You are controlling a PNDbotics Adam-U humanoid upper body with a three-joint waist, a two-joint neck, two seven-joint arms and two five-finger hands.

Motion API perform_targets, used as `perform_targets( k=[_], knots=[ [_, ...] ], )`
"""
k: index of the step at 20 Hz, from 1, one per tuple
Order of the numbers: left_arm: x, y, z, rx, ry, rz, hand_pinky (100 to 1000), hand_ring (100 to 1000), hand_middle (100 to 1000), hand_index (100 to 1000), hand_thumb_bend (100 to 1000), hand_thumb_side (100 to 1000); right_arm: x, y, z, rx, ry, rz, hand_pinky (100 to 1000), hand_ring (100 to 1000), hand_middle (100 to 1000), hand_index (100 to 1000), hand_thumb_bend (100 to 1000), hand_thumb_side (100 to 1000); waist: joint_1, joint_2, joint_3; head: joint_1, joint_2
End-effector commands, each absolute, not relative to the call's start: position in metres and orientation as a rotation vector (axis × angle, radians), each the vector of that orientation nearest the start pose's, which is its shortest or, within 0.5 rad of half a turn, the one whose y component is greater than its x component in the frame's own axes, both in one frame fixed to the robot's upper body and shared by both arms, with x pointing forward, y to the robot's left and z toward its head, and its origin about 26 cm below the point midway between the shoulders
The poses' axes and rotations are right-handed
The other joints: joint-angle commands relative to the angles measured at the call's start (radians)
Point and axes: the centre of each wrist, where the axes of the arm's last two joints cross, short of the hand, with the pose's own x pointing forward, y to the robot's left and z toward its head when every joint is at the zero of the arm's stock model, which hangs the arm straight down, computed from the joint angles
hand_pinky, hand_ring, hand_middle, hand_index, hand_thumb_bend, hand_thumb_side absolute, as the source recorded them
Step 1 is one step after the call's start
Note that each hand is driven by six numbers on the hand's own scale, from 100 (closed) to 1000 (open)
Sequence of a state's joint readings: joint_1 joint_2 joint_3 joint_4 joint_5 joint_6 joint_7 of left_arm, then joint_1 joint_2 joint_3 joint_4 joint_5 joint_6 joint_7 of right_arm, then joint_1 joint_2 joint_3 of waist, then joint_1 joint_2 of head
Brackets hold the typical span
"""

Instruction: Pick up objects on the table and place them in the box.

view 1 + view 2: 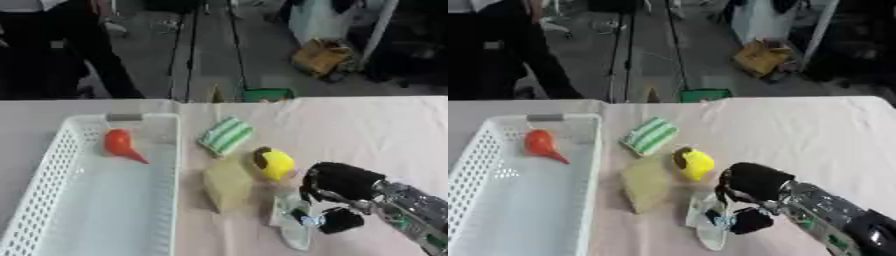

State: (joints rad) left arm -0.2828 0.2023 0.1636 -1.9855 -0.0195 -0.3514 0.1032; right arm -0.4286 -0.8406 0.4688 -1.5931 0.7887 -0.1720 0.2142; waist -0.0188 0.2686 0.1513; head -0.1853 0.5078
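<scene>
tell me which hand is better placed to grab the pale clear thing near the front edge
Right. The right hand is already over the pale clear object, fingers curled beside it. The left hand shows in neither view.

Paired head-mounted eyes, looking forward and moderately downward, both over the same table [367, 125] and basket [52, 170].

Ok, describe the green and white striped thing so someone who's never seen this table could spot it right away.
Start at the white basket on the left of the table. Just off its far right corner lies the striped pad, flat and tilted on the cloth. It is the only green-and-white striped item; the tan block and the yellow object nearer the robot have no stripes.
</scene>
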Motion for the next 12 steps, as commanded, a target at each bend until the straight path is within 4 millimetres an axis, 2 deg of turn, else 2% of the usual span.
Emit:
perform_targets(
  k=[1,10,12],
  knots=[
    [0.298,0.2837,0.1988,0.274,-2.654,-0.065,1000,934,948,930,100,1000,0.3447,-0.311,0.1524,-0.939,-1.437,1.883,841,681,371,546,241,810,0.0,-0.019,0.001,-0.001,-0.013],
    [0.2981,0.2834,0.1989,0.27,-2.656,-0.063,1000,934,948,930,100,1000,0.3456,-0.3126,0.1498,-0.922,-1.421,1.887,838,672,366,542,252,786,0.002,-0.015,0.003,-0.002,-0.013],
    [0.2981,0.2834,0.1988,0.271,-2.656,-0.062,1000,934,949,930,100,1000,0.3459,-0.3129,0.149,-0.915,-1.416,1.89,838,668,360,536,232,764,0.003,-0.014,0.004,-0.003,-0.013]
  ],
)
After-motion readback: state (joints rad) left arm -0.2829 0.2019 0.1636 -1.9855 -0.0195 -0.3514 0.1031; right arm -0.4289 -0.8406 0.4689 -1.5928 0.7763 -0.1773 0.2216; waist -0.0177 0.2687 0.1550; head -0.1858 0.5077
